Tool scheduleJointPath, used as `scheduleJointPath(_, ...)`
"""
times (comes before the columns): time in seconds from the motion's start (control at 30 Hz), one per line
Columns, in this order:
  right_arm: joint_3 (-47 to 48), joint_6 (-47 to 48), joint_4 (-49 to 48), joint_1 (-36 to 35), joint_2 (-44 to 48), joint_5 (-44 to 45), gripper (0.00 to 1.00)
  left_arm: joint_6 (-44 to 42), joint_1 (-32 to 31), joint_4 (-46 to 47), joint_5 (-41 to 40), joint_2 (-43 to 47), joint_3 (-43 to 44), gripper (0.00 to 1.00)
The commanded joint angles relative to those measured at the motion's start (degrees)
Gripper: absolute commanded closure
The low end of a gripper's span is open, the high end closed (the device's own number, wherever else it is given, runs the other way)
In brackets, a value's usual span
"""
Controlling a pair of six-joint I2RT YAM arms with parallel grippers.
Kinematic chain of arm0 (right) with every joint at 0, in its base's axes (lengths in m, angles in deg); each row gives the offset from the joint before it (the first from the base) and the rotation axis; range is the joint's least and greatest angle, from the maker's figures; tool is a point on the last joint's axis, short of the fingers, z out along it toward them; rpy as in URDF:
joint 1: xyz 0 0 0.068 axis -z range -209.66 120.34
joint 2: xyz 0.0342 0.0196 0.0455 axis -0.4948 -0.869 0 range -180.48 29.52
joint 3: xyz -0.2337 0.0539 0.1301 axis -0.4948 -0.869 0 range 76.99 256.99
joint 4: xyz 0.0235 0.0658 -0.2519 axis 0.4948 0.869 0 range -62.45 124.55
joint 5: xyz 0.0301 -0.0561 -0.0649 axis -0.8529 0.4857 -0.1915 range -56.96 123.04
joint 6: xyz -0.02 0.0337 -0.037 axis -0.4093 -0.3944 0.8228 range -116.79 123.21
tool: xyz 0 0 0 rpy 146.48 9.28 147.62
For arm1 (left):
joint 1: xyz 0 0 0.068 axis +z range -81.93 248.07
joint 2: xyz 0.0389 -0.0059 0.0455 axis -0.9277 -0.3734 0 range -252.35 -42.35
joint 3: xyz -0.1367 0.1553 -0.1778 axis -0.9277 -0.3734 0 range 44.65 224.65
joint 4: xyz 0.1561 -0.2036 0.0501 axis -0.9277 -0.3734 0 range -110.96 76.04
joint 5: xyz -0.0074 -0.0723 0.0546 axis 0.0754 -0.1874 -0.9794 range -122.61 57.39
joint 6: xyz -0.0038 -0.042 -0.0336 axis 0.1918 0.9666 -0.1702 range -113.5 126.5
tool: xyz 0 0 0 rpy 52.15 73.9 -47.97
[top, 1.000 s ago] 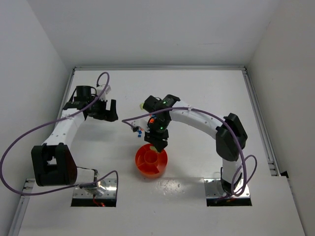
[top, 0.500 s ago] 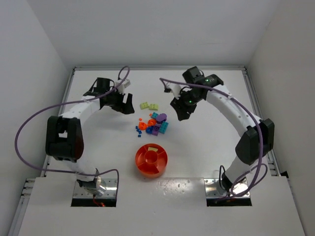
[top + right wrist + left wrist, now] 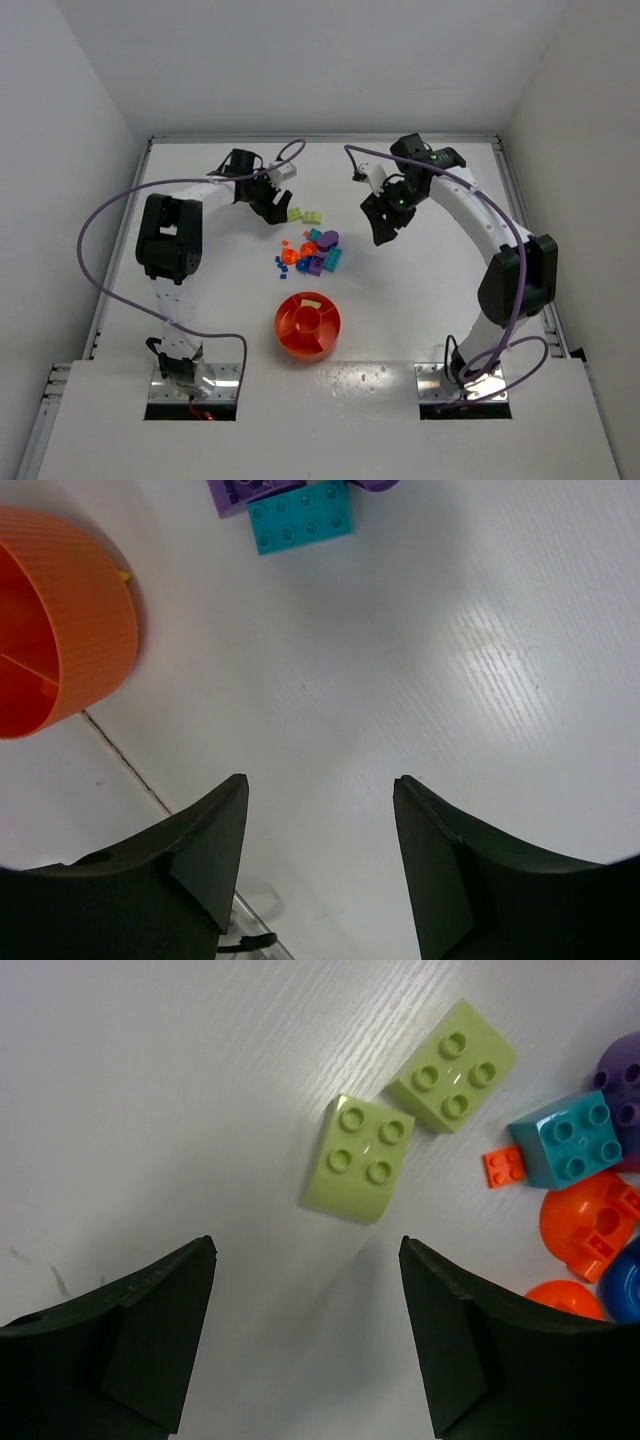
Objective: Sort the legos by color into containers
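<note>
Pincer left point(image 3: 305, 1252), pincer right point(image 3: 320, 785): agape, empty.

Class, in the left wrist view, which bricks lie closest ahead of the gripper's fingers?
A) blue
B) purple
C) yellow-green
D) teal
C: the two yellow-green bricks lie just beyond the open left gripper, while the teal brick sits farther to the right.

One divided tray point(image 3: 300, 349), two yellow-green bricks point(image 3: 362, 1157) — one mixed heap of small bricks point(image 3: 312, 252)
</note>
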Motion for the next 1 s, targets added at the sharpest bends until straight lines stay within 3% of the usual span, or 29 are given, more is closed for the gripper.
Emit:
scheduleJointPath(0.0, 0.19, -0.47, 0.10, 0.83, 0.21, -1.12, 0.39, -9.10, -2.57, 1.32, 0.04, -1.31, 3.96, 0.20)
scheduleJointPath(0.3, 0.19, 0.05, 0.10, 1.97, -0.84, -0.06, 0.38, -13.43, -7.14, 0.26, -2.25, -5.44, 5.72, 0.21)
scheduleJointPath(0.4, 0.72, 0.05, 0.10, 1.97, -1.37, -0.06, 0.38, -13.43, -7.14, 0.26, -3.74, -6.93, 6.42, 0.28)
scheduleJointPath(0.43, 0.72, 0.05, 0.10, 1.97, -1.37, -0.06, 0.38, -12.64, -7.14, 0.26, -4.27, -7.46, 6.42, 0.30)
scheduleJointPath(0.53, 0.72, 0.05, 0.10, 1.97, -1.90, -0.06, 0.40, -12.64, -7.14, 0.26, -5.85, -8.60, 7.21, 0.49)
scheduleJointPath(0.57, 0.72, 0.05, 0.10, 1.97, -1.90, -0.58, 0.41, -12.64, -7.14, 0.26, -6.72, -8.61, 7.21, 0.59)
scheduleJointPath(0.63, 0.72, 0.05, 0.10, 1.97, -1.90, -0.59, 0.43, -12.64, -7.14, 0.26, -7.25, -8.00, 7.21, 0.67)
scheduleJointPath(0.67, 0.72, 0.05, 0.10, 1.97, -1.90, -2.15, 0.43, -11.77, -7.14, 0.26, -7.26, -6.78, 7.21, 0.73)
scheduleJointPath(0.77, 0.72, -1.78, -2.17, 1.97, -1.90, -5.49, 0.45, -9.92, -6.53, -0.44, -4.37, -2.65, 5.29, 0.79)
scheduleJointPath(0.97, 7.29, -8.29, -6.05, 0.74, -7.51, -8.15, 0.45, -5.43, -4.77, -5.78, 8.19, 19.22, -2.09, 0.86)
